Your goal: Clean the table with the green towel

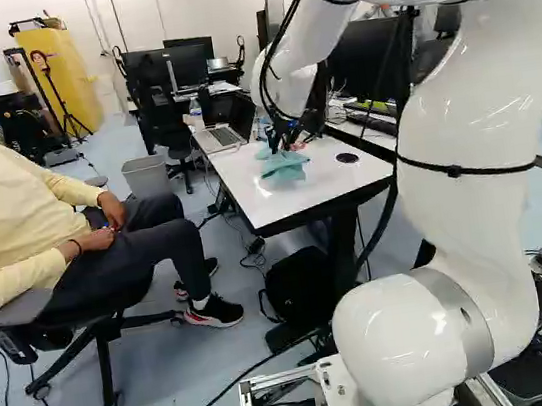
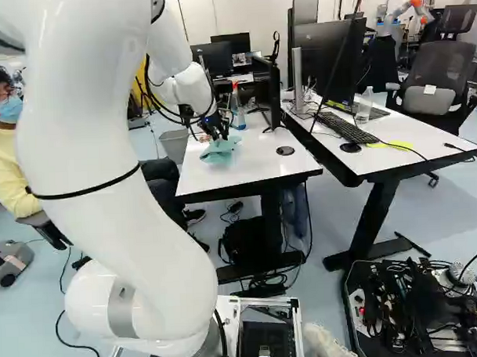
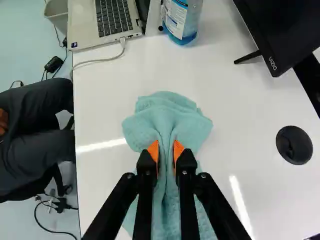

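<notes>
Okay, so progress-wise: the gripper (image 3: 166, 150) has the green towel (image 3: 167, 117) pinched, with a bunched ridge of cloth squeezed between both orange pads. The grab is sorted, and the towel is spread over the white table (image 3: 102, 117), on the side nearer the laptop (image 3: 116, 17). How much wiping is done I honestly can't tell, since no obvious dirt or wiped trail shows. My guess is most of the sweeping is left, including near the round black disc (image 3: 294, 145) and by the spray bottle (image 3: 183, 17).

As for the views, only the wrist one really shows the pinch, plus the laptop's cable (image 3: 97, 61) running off the table edge. It cuts off the bottle's top, though; the right base view gets the red nozzle (image 2: 235, 86). That view also gives a good look at the second desk (image 2: 398, 134) with its keyboard (image 2: 346, 128), but I can't make out the laptop there, while the left base view has it open.
</notes>
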